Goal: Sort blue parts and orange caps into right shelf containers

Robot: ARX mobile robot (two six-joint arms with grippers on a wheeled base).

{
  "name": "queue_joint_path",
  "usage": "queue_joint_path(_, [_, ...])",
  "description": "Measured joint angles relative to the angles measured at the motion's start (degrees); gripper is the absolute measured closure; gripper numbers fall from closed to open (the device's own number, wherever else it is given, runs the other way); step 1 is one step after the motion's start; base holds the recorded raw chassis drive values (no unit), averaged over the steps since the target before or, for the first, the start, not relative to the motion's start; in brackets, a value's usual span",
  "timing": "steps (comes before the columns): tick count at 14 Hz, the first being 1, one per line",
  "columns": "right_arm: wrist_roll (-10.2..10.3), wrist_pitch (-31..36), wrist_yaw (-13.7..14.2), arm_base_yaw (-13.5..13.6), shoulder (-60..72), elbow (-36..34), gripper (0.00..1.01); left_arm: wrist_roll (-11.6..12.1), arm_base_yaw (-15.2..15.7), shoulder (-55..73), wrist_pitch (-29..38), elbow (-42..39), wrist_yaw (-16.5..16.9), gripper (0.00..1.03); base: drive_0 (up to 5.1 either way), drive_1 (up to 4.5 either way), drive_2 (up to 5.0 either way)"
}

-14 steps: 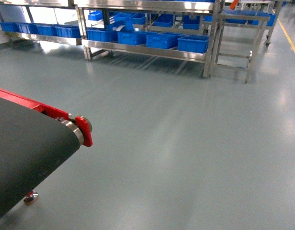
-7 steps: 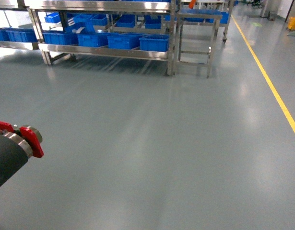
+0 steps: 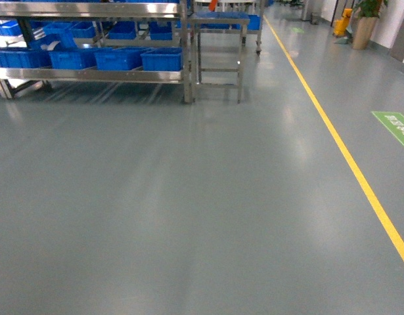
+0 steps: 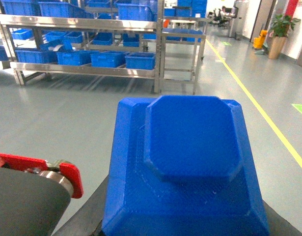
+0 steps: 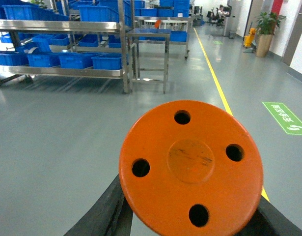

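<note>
L gripper is carrying a blue part, R gripper an orange cap; both clamped tight. Base is crossing the floor w/ crates far left on shelf. Approaching slow & square seems best.

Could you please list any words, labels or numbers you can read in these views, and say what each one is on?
No text is legible in any view.
Green floor marking: white characters, too blurred to read.
Blue part: no marking.
Orange cap: no lettering.
Blue crates: no readable labels.
</note>
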Motion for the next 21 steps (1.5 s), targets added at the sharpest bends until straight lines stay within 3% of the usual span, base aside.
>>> queue_joint_path(5, [-0.02, 0.28, 0.0, 0.0, 0.0, 0.0, 0.58, 0.0, 0.0, 0.0, 0.37, 0.0, 0.0, 0.61, -1.5, 0.15, -3.2])
queue_joint_path(21, [0.0, -0.04, 0.0, 0.0, 0.0, 0.0, 0.58, 0.0, 0.0, 0.0, -0.07, 0.0, 0.02, 0.61, 0.2, 4.44, -4.1])
